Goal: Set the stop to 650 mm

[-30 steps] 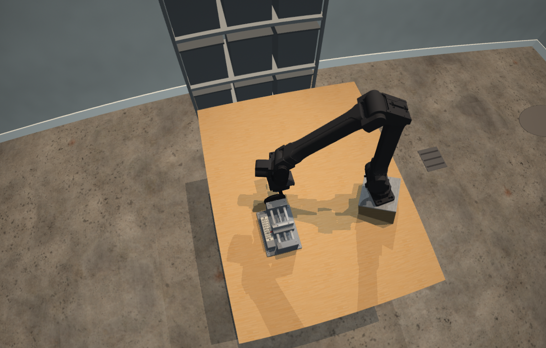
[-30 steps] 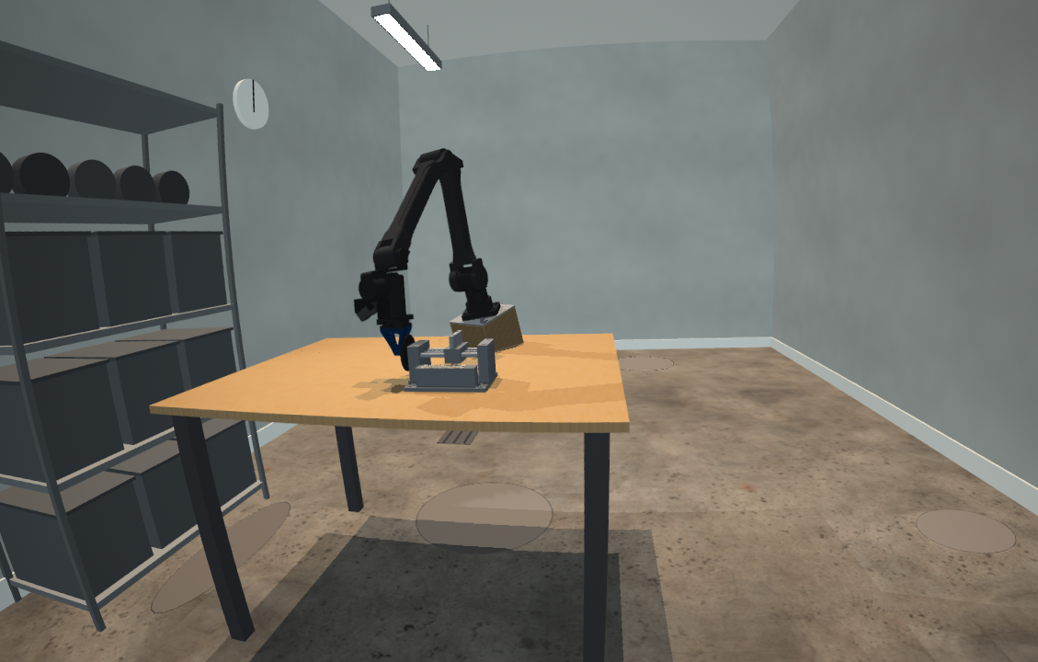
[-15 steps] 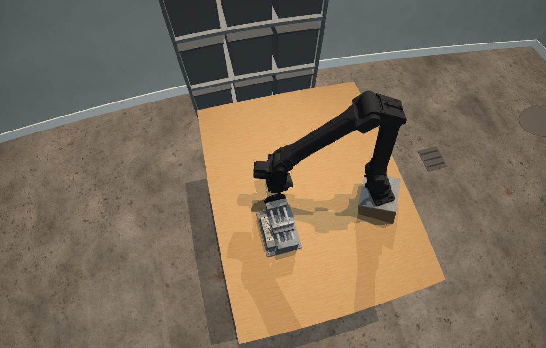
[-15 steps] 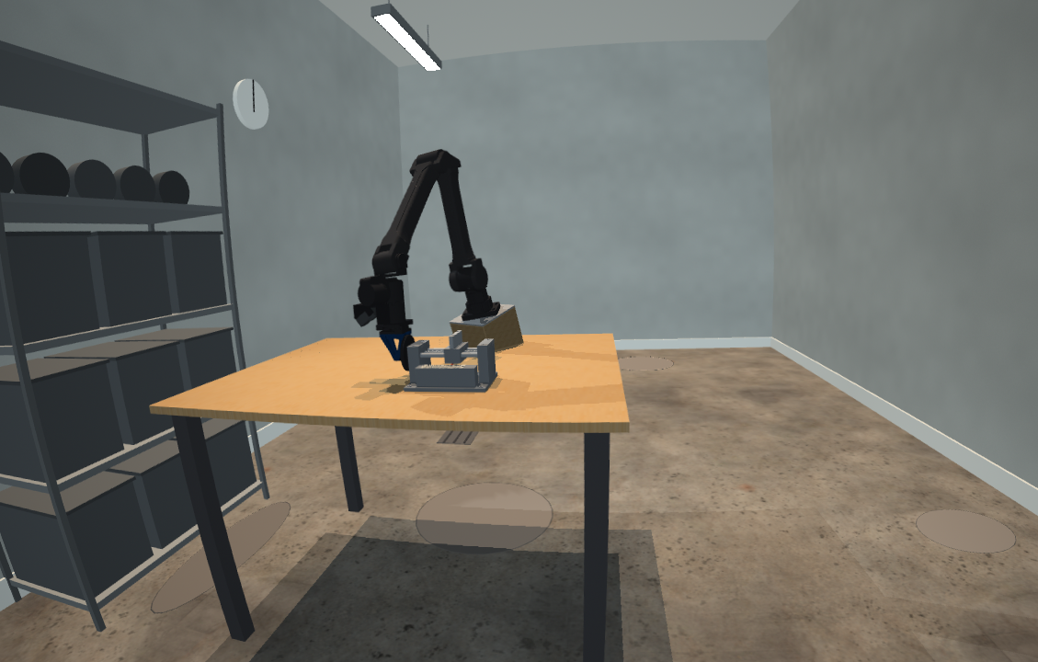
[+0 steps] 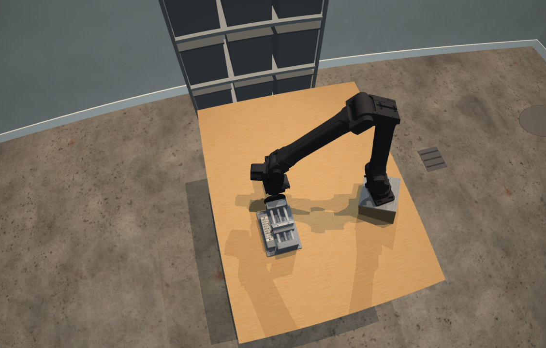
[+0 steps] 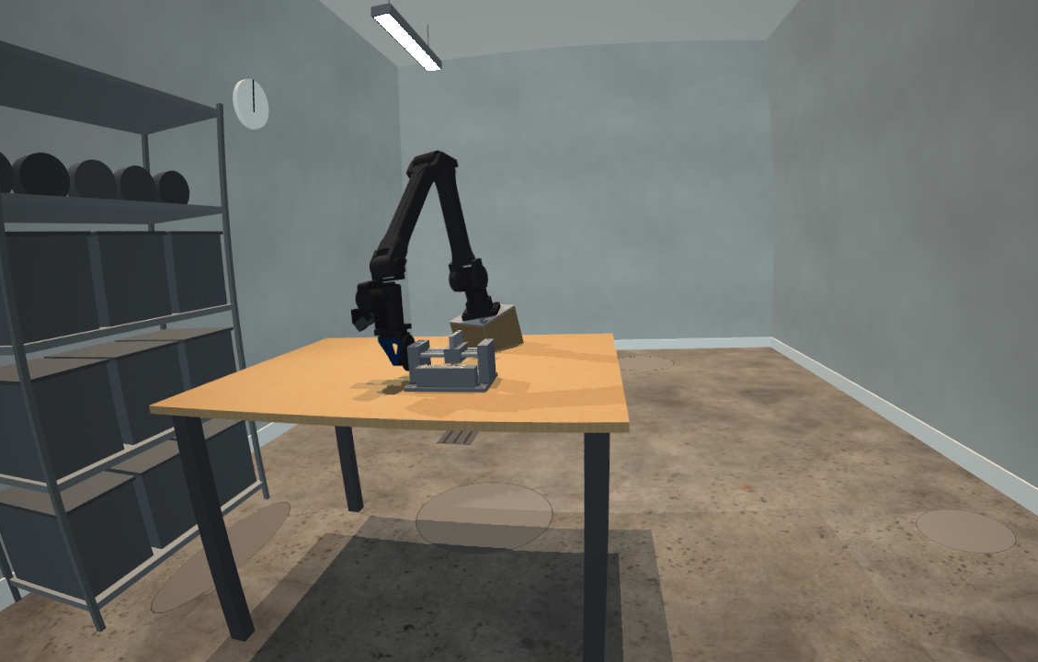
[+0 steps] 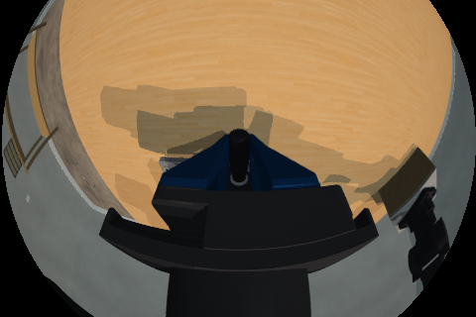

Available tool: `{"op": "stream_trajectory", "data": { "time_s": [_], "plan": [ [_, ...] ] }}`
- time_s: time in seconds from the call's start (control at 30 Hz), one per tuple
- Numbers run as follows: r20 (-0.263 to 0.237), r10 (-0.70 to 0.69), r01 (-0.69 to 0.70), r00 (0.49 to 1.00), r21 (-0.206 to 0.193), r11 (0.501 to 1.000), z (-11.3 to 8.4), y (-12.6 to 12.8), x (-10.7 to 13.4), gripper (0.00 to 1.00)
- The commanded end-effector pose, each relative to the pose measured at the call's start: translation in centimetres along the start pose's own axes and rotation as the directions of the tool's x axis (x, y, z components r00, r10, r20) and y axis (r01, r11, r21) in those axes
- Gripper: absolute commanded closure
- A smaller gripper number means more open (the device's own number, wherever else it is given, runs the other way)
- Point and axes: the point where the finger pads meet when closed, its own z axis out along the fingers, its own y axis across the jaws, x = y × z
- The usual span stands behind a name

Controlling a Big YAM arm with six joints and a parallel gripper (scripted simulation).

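The grey stop fixture [image 5: 287, 245] [image 6: 444, 377] stands on the table, with its carriage [image 5: 282, 224] [image 6: 453, 354] on rods between two end blocks, nearer the middle than either end. A cream scale [image 5: 265, 224] runs beside the rods with a small red mark; its numbers are too small to read. The black handwheel [image 5: 274, 198] [image 6: 405, 352] is upright at the fixture's end nearest the shelf. My gripper [image 6: 398, 359] [image 7: 239, 141], with blue fingers, points down beside the wheel and is shut on its black handle [image 7: 239, 156]. The wrist hides the fingers in the top view.
The arm's base block [image 5: 377, 212] [image 6: 506, 328] [image 7: 407, 180] stands on the wooden table [image 5: 331, 272] [image 6: 283, 394] to the fixture's side. A shelf rack [image 5: 246, 80] [image 6: 126, 323] with dark bins stands beyond the table's edge. The forearm reaches over the table.
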Motion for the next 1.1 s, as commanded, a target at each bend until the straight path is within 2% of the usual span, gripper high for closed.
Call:
{"op": "stream_trajectory", "data": {
  "time_s": [0.0,0.07,0.37,0.63,0.7,0.77,0.8,0.83,0.9,1.07],
  "plan": [
    [0.021,0.012,-0.012,1.0,-0.024,1.0,0.5,1.6,-0.8,0.94],
    [0.025,0.013,-0.012,1.0,-0.04,0.999,0.1,2.6,-0.9,0.94],
    [0.022,0.006,-0.005,1.0,-0.042,0.999,0.3,4.0,-0.5,0.94],
    [0.025,0.014,-0.013,1.0,-0.041,0.999,0.4,4.3,-0.9,0.94],
    [0.017,0.008,-0.007,1.0,-0.021,1.0,0.3,4.2,-0.5,0.94],
    [0.017,0.008,-0.007,1.0,-0.021,1.0,0.3,4.2,-0.5,0.94],
    [0.022,0.007,-0.006,1.0,-0.042,0.999,0.2,5.0,-0.5,0.94],
    [0.017,0.004,-0.004,1.0,-0.026,1.0,0.2,4.8,-0.3,0.94],
    [0.015,0.003,-0.003,1.0,-0.02,1.0,0.0,5.2,-0.2,0.94],
    [0.019,0.005,-0.005,1.0,-0.04,0.999,-0.2,6.2,-0.3,0.94]
  ]
}}
